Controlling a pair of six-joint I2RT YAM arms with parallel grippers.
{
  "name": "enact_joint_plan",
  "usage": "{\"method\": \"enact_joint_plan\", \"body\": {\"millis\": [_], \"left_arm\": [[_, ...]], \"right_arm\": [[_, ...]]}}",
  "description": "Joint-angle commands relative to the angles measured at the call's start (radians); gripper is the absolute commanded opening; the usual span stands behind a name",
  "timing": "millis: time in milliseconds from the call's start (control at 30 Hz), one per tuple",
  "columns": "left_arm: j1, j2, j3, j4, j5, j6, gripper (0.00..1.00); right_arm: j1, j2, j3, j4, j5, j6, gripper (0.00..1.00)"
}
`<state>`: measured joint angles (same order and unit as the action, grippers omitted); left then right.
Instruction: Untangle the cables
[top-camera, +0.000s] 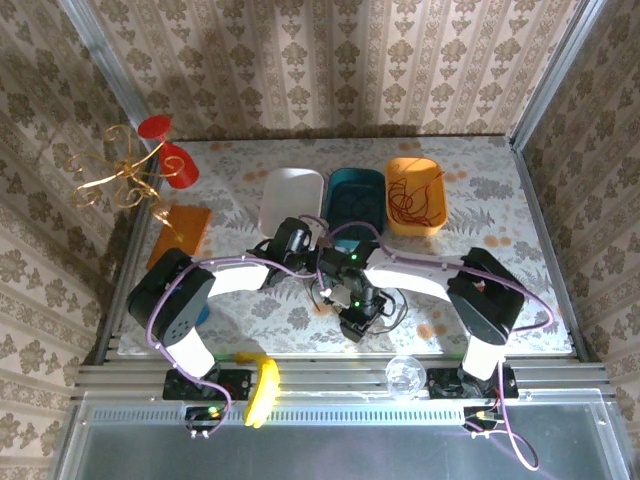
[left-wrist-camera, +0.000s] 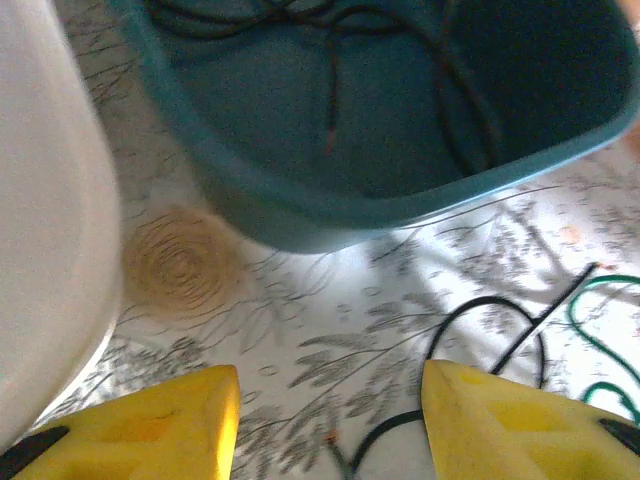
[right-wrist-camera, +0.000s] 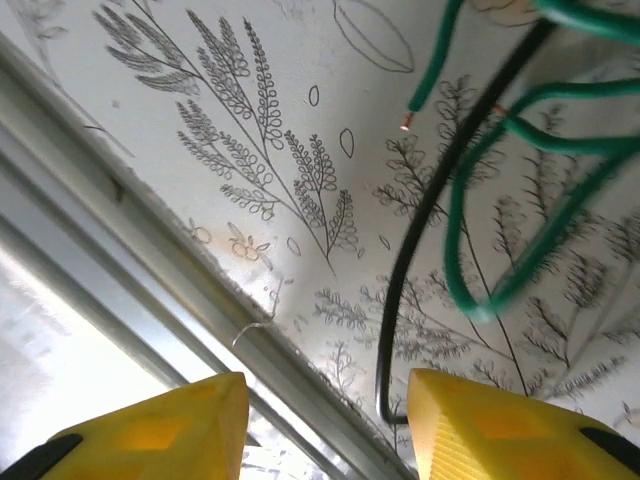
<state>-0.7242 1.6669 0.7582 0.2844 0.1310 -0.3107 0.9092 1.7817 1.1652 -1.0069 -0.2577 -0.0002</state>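
Right end effector (right-wrist-camera: 328, 430): fingers wide apart, nothing held. The black cable (right-wrist-camera: 400, 262) runs down to just beside its right finger, ungripped. The green cable (right-wrist-camera: 452, 240) loops across the black one at upper right of the right wrist view; both lie on the surface (right-wrist-camera: 250, 150).

Left end effector (left-wrist-camera: 330, 430): open, empty, near the teal bin (left-wrist-camera: 330, 215), which holds dark strands.

The red cable (top-camera: 410, 200) sits coiled in the orange bin (top-camera: 413, 229), upper right of the top view.

Judgement: strands light, limp, springy in their loops, probably slick. Pinch a straight run near a free end, clear of crossings, and pull gently.
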Motion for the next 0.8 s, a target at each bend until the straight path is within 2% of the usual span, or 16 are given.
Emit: {"method": "enact_joint_plan", "body": {"millis": [0, 133, 167, 267, 300, 533, 767], "left_arm": [[0.004, -0.027, -0.013, 0.005, -0.029, -0.014, 0.53], [0.000, -0.035, -0.018, 0.002, -0.018, -0.015, 0.53], [-0.001, -0.038, -0.020, 0.003, -0.011, -0.012, 0.54], [-0.014, -0.044, -0.015, -0.002, 0.009, 0.007, 0.54], [-0.022, -0.044, -0.008, -0.010, 0.017, 0.019, 0.55], [-0.073, 0.028, 0.080, -0.032, 0.102, 0.072, 0.55], [-0.096, 0.163, 0.178, -0.119, 0.060, 0.101, 0.52]], "right_arm": [[0.001, 0.042, 0.066, -0.004, 0.057, -0.001, 0.48], [0.005, 0.129, 0.090, -0.018, 0.087, -0.016, 0.44], [0.005, 0.140, 0.094, -0.014, 0.082, -0.021, 0.37], [0.006, 0.144, 0.099, -0.019, 0.073, -0.035, 0.06], [0.006, 0.131, 0.094, -0.017, 0.079, -0.035, 0.00], [-0.053, -0.102, 0.047, 0.041, 0.030, -0.010, 0.00], [-0.180, -0.315, 0.011, 0.196, -0.008, 0.066, 0.00]]}}
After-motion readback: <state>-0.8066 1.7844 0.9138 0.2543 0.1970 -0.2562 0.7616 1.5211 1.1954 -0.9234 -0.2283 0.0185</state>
